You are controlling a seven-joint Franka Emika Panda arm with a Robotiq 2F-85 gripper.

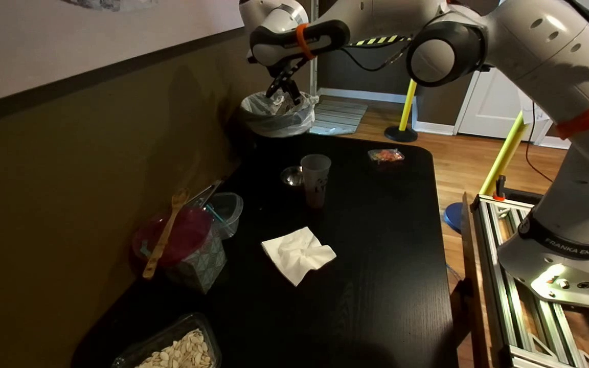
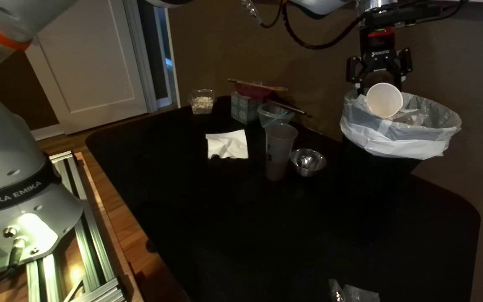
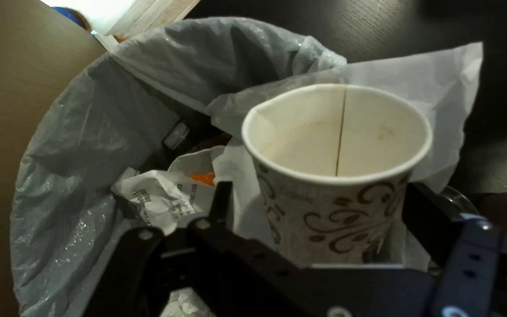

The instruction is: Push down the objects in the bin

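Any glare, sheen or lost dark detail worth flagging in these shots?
In both exterior views, bright glare on the robot base; in an exterior view, the bin, low down, almost merging with the black table; in the wrist view, a blown-out white patch at upper left and a soft sheen on the table.

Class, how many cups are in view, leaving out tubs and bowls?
2: a tall translucent cup on the dark table, and a patterned paper cup at the top of the bin. Others may be hidden inside.
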